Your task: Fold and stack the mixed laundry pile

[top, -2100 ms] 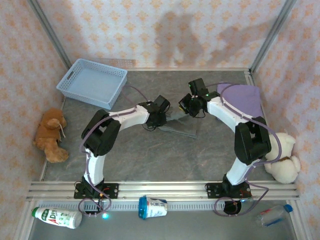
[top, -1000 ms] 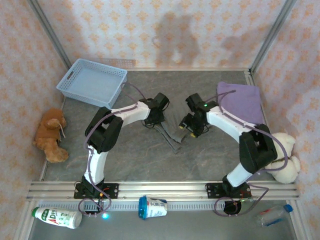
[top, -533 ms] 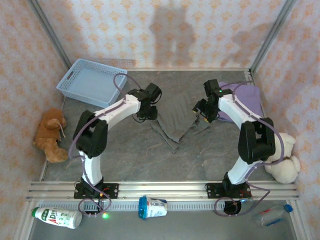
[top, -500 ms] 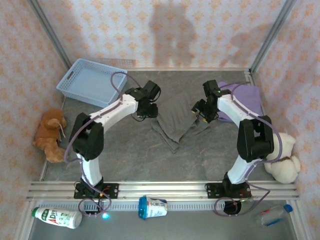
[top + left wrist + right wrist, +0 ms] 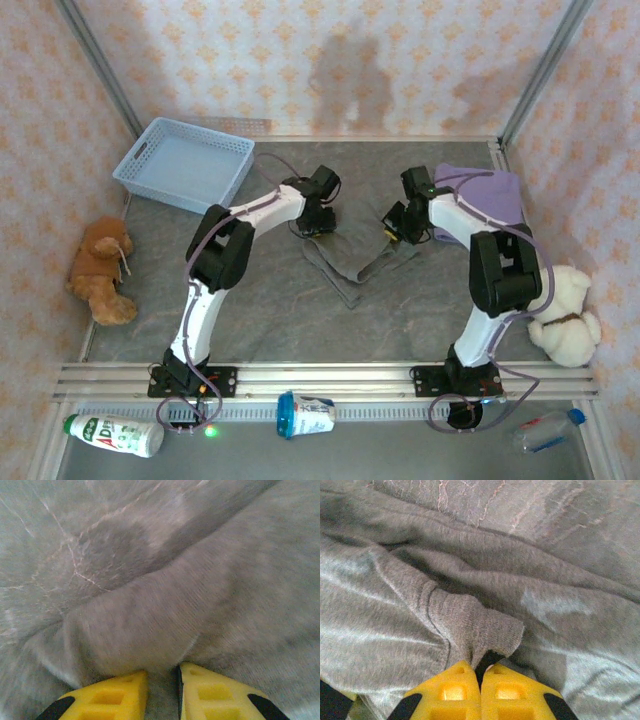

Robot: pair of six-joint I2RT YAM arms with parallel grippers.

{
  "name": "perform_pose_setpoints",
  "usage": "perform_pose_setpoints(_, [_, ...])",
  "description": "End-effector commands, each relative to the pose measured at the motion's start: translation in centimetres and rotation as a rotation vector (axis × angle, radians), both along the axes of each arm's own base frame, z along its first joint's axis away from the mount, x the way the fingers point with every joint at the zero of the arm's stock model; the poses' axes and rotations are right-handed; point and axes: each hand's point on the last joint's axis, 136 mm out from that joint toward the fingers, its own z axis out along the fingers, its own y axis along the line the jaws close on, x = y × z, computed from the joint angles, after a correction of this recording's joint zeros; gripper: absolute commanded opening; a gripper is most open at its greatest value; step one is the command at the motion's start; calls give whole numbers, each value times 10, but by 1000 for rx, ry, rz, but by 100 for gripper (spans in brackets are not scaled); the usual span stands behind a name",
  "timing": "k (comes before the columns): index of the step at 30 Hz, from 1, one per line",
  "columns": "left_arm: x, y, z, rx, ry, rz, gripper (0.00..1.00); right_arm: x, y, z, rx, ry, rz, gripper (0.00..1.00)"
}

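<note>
Right of the basket [image 5: 185,165], grey top [image 5: 342,280] lies bunched in a V; left gripper [image 5: 318,222] jaws are part open over it and right gripper [image 5: 393,230] jaws pinch a grey edge; lavender T-shirt [image 5: 490,200] sits farther right; we judge this the spreading step; next we need an even outward pull.

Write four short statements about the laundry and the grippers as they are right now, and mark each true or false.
1. The left gripper and the right gripper are both shut on the grey top. False: only the right one is; the left is part open over it.
2. The purple T-shirt lies in the blue basket. False: it lies on the table, at the far right.
3. The grey top is folded into a neat square. False: it runs in a crumpled V between the grippers.
4. The brown plush toy sits at the left, the cream plush toy at the right. True.
</note>
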Motion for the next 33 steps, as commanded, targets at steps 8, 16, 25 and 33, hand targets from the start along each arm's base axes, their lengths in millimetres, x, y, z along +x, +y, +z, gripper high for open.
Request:
perform_pose_setpoints(8, [-24,31,-47,138,107,153,21,-138,-32,-30,-87,238,-151,0])
perform_pose_setpoints(16, [-22,22,-38,97,95,92,22,-113,-43,-46,-192,210,-140,3])
perform_pose_setpoints(25, [-10,6,50,77,-12,-187,45,-96,-56,27,-266,68,-50,53])
perform_pose_setpoints(33, [-53,1,119,63,-86,-340,54,-41,-62,58,-261,-45,-19,58])
